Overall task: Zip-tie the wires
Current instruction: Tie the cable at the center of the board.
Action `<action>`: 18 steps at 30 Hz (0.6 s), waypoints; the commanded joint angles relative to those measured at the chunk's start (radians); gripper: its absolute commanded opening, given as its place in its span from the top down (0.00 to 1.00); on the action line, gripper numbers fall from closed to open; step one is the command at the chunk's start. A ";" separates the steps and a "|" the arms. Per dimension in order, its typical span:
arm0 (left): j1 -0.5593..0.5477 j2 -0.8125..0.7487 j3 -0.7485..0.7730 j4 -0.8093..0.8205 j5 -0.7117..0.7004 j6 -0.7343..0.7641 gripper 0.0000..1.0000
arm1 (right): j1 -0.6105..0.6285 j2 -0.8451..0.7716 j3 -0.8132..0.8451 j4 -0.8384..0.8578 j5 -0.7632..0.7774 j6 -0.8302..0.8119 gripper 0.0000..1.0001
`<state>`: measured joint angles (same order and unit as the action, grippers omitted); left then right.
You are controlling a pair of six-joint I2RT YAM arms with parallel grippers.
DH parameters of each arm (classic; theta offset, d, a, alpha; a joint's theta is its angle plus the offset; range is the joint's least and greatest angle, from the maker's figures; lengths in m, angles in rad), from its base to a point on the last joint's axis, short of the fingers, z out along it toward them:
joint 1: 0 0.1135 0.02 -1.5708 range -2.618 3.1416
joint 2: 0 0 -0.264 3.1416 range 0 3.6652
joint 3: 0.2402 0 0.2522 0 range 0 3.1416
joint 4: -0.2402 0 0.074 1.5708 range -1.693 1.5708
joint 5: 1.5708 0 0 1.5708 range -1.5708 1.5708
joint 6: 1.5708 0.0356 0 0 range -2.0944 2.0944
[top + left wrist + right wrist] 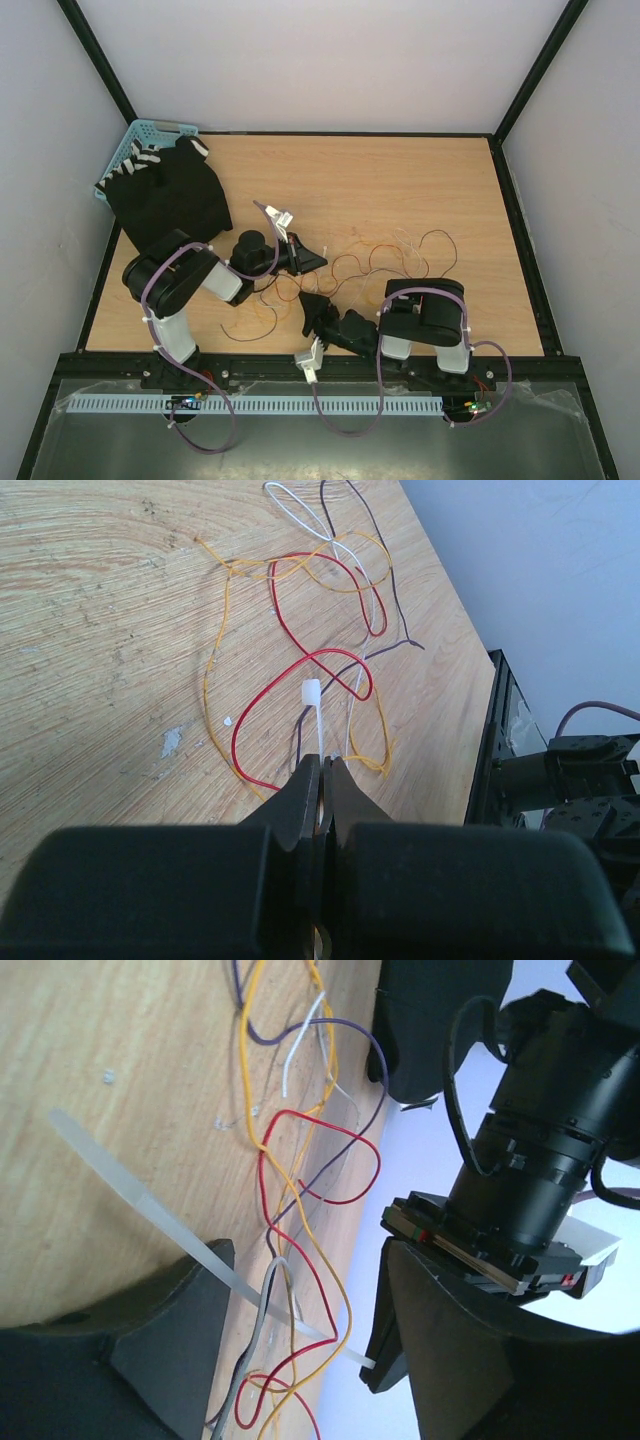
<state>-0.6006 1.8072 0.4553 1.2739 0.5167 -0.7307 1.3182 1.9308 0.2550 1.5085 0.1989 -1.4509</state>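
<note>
Seen from above, my two arms meet over the middle of the wooden worktop point(420, 180). My left gripper point(312, 260) and right gripper point(312, 308) are close together over the middle of the wires point(392, 258), which sprawl in one loose tangle. One blue basket point(140, 130) sits at the far left corner. One black cloth point(170, 195) with white stripes is draped over it and spills onto the wood; what else the basket holds I cannot tell. From my left wrist, my left gripper is pinched tight on one white zip tie point(312, 695), its head standing clear above the fingertips. Beyond it the strands lie flat on the wood in four colours: red, orange-yellow, white and dark. From my right wrist, my right gripper's jaws stand wide apart. One pale strap point(140, 1195) slants across the gap, and red, orange-yellow and dark strands run through it. Whether that strap is the same tie I cannot tell.
</note>
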 commanded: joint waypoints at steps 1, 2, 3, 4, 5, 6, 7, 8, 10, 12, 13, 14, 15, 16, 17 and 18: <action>0.005 0.006 0.015 0.053 0.015 -0.005 1.00 | 0.026 0.034 -0.002 -0.017 0.017 0.019 0.31; 0.007 0.007 0.015 0.052 0.016 -0.005 1.00 | 0.029 0.037 -0.002 -0.015 0.020 0.023 0.34; 0.006 0.007 0.016 0.053 0.016 -0.006 1.00 | 0.030 0.039 -0.002 -0.016 0.021 0.023 0.38; 0.006 0.007 0.017 0.052 0.015 -0.007 1.00 | 0.032 0.041 -0.001 -0.014 0.021 0.026 0.42; 0.006 0.008 0.017 0.052 0.016 -0.006 1.00 | 0.033 0.040 0.000 -0.011 0.022 0.030 0.47; 0.006 0.008 0.016 0.052 0.016 -0.007 1.00 | 0.034 0.040 0.001 -0.011 0.024 0.034 0.53; 0.006 0.010 0.017 0.052 0.016 -0.007 1.00 | 0.035 0.039 0.002 -0.010 0.024 0.038 0.57; 0.007 0.011 0.017 0.052 0.014 -0.008 1.00 | 0.035 0.038 0.003 -0.013 0.025 0.045 0.62; 0.007 0.012 0.017 0.052 0.015 -0.008 1.00 | 0.035 0.034 0.005 -0.014 0.026 0.055 0.72; 0.007 0.013 0.017 0.052 0.015 -0.009 1.00 | 0.036 0.028 0.008 -0.023 0.027 0.067 0.83; 0.007 0.013 0.018 0.052 0.016 -0.008 1.00 | 0.036 0.024 0.011 -0.029 0.026 0.076 0.88; 0.007 0.013 0.017 0.052 0.015 -0.009 1.00 | 0.036 0.019 0.014 -0.034 0.031 0.086 0.94; 0.007 0.013 0.017 0.053 0.015 -0.008 1.00 | 0.036 0.014 0.016 -0.042 0.034 0.099 1.00; 0.007 0.014 0.017 0.052 0.016 -0.010 1.00 | 0.036 0.006 0.023 -0.050 0.038 0.126 1.00; 0.007 0.014 0.017 0.052 0.016 -0.010 1.00 | 0.036 -0.003 0.027 -0.063 0.045 0.147 1.00; 0.007 0.013 0.017 0.051 0.016 -0.010 1.00 | 0.036 -0.014 0.033 -0.076 0.052 0.181 1.00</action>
<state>-0.5991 1.8107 0.4553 1.2739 0.5205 -0.7349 1.3445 1.9594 0.2607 1.4700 0.2283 -1.3769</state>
